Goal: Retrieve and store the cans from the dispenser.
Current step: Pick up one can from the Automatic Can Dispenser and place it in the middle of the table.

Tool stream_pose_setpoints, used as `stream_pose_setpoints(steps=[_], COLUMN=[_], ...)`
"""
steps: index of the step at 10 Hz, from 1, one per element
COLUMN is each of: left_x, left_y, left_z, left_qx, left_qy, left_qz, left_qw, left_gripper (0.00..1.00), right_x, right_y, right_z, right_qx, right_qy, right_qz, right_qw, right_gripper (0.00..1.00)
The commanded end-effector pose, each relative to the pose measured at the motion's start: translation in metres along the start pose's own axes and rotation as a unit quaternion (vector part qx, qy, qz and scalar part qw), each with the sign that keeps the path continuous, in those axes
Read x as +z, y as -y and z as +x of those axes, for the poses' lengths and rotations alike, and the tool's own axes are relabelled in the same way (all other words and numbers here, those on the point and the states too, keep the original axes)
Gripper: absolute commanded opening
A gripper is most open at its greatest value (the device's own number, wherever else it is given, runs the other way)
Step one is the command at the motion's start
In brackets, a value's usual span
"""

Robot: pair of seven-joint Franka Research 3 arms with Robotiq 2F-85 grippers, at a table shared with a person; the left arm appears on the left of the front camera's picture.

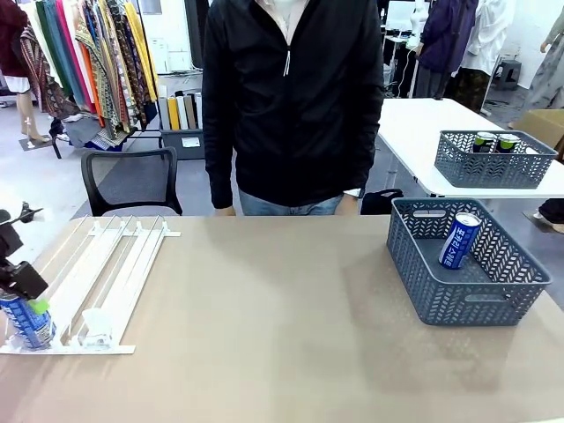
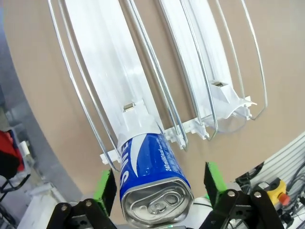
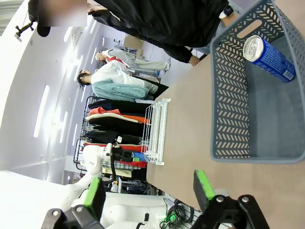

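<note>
A blue can [image 2: 151, 176] with white print stands at the near end of the leftmost lane of the white dispenser [image 1: 106, 269]. My left gripper [image 2: 159, 188] straddles this can, its green pads [image 2: 106, 190] on either side with a small gap, so it is open. In the front view the left gripper [image 1: 26, 301] sits at the far left, just above the can [image 1: 26, 324]. A second blue can [image 1: 460, 240] lies tilted in the grey-blue basket [image 1: 493, 300] on the right. My right gripper [image 3: 148, 191] is open and holds nothing, near that basket [image 3: 228, 95] and its can [image 3: 269, 53].
A person in a black jacket [image 1: 291, 97] stands at the far edge. Behind on a white table another basket [image 1: 458, 167] holds two dark cans [image 1: 483, 141]. The dispenser's other lanes hold no cans. The tan tabletop [image 1: 264, 308] lies between dispenser and basket.
</note>
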State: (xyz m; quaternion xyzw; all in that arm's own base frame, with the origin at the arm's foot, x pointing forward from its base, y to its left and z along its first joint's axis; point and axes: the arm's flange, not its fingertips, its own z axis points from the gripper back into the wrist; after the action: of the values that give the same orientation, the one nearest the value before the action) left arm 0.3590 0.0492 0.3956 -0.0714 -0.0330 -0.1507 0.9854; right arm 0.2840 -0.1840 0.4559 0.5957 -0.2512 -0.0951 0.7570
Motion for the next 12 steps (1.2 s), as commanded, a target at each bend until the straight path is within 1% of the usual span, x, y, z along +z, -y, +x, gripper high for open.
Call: stream_pose_setpoints(steps=[1,5,7,9,11,12], left_x=[-0.012,-0.009,0.005,0.054,0.124,0.150], left_y=[0.004,0.003,0.005,0.014,0.031,0.039], left_z=[-0.016,-0.017,-0.018,-0.025,-0.037,-0.044], left_qx=[0.003,0.003,0.000,0.003,0.001,-0.004], left_qy=[-0.002,-0.002,0.012,0.043,0.078,0.086], left_qz=[0.018,0.026,0.030,0.056,0.086,0.086], left_qw=[1.000,1.000,0.999,0.998,0.993,0.993], left_gripper=[0.00,0.00,0.00,0.00,0.00,0.00], right_x=[-0.001,-0.001,-0.001,-0.001,-0.001,-0.001], right_y=[-0.003,-0.003,-0.003,-0.003,-0.003,-0.003], right_z=[0.004,0.004,0.004,0.004,0.004,0.004], right_qx=[0.005,0.005,0.005,0.005,0.005,0.005], right_qy=[0.008,0.008,0.008,0.008,0.008,0.008], right_qz=[0.013,0.013,0.013,0.013,0.013,0.013], right_qw=[1.000,1.000,1.000,1.000,1.000,1.000], right_gripper=[1.00,1.00,1.00,1.00,1.00,1.00])
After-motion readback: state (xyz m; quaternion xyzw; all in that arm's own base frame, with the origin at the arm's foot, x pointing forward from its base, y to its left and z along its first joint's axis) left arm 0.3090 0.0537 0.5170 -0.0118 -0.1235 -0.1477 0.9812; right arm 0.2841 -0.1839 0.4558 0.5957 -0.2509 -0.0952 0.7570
